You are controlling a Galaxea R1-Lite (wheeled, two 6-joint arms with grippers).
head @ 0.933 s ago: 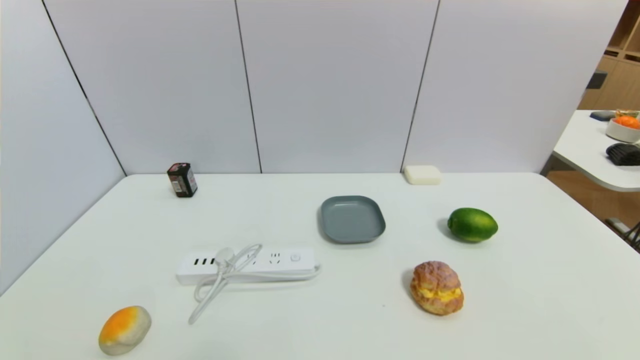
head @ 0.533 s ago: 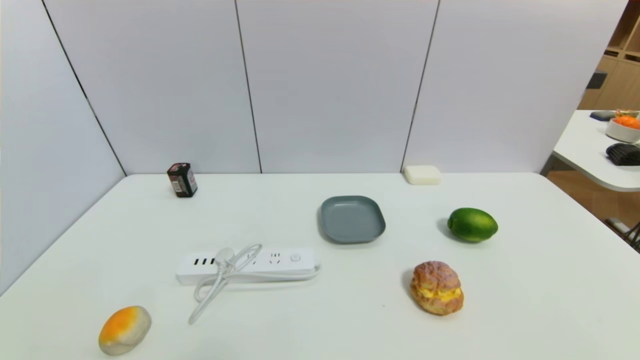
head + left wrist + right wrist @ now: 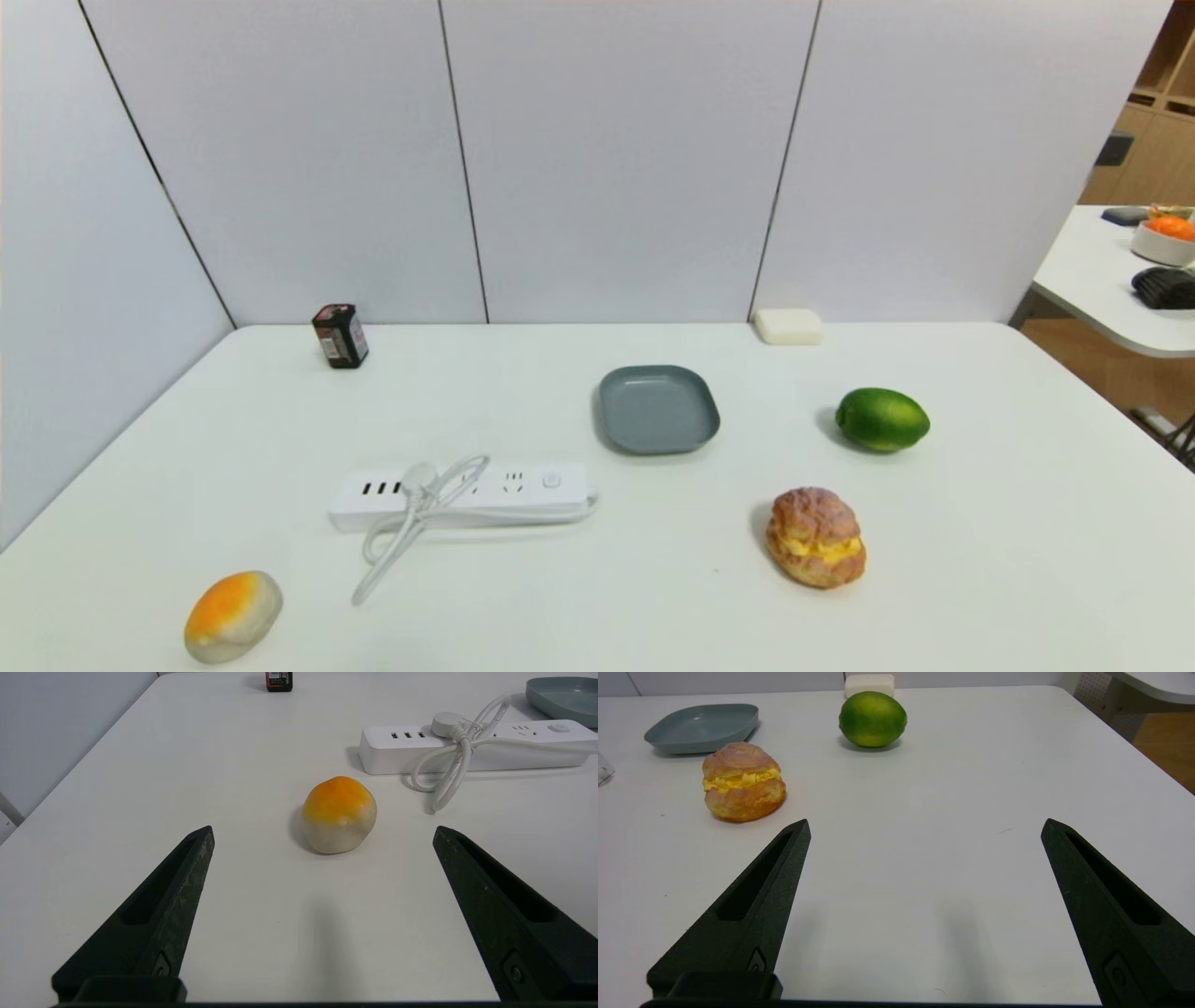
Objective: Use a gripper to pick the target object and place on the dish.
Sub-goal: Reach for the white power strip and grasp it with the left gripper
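Head view: I look forward and down from above the near side of the counter (image 3: 653, 597), the farthest back of my three, taking in its far edge and the panels (image 3: 616, 168) behind.
Left wrist view: I look low and close across the counter's left part, slanting down and forward past the left tool (image 3: 323, 830), the orange-and-white bun (image 3: 339, 814) ahead.
Right wrist view: I face forward and down over the right part, also close, past the right tool (image 3: 927, 823).
Plate (image 3: 659, 409): both wrist views share it with my head view.
Lime (image 3: 882, 420) and cream puff (image 3: 816, 538): shared by head and right wrist.
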